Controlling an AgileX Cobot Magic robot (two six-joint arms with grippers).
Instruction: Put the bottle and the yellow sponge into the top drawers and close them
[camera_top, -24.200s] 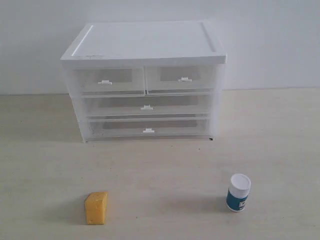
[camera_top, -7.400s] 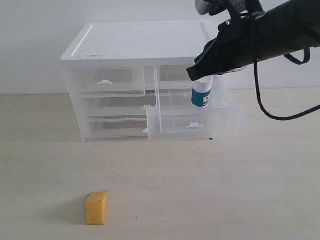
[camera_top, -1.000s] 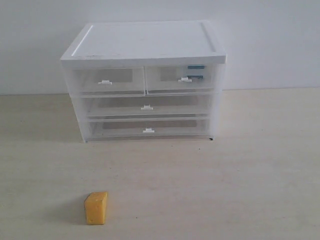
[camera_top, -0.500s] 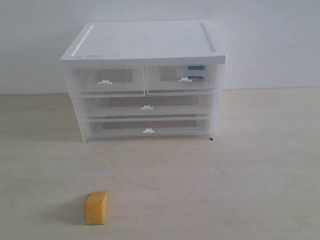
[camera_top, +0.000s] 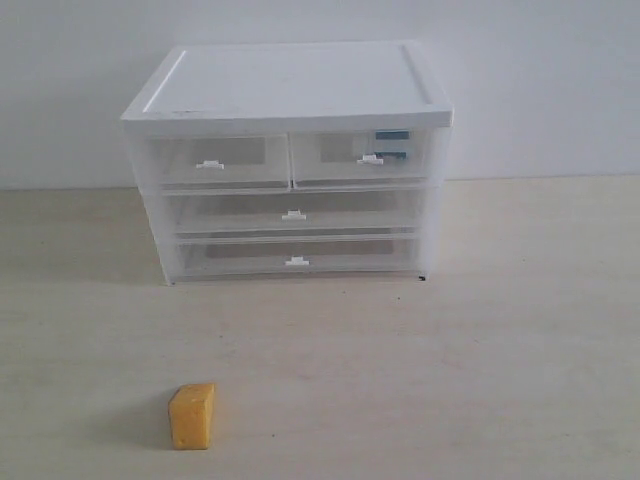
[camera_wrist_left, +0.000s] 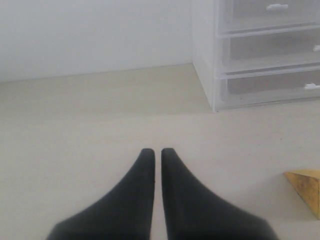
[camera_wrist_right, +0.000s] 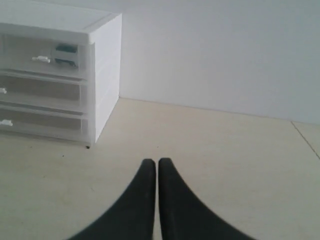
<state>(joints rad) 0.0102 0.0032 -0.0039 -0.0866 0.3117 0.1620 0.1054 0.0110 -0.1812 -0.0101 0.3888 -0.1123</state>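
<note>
Bottle (camera_top: 393, 135) has left the table (camera_top: 470, 350) and now sits in the shut right top drawer (camera_top: 340, 150), apparently; only teal patches show. Sponge (camera_top: 192, 416) is on the table, not yet stowed; left top drawer (camera_top: 240, 158) is shut. Left gripper (camera_wrist_left: 156, 152) and right gripper (camera_wrist_right: 153, 162) are closed and empty.

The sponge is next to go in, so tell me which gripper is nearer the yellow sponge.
Left. The left gripper has the yellow sponge on the table just beside it; the right gripper faces the cabinet at its other end, sponge out of its view.

Clear plastic top drawers (camera_top: 240, 165), foam yellow sponge (camera_top: 191, 416), matt tabletop (camera_top: 460, 370)
</note>
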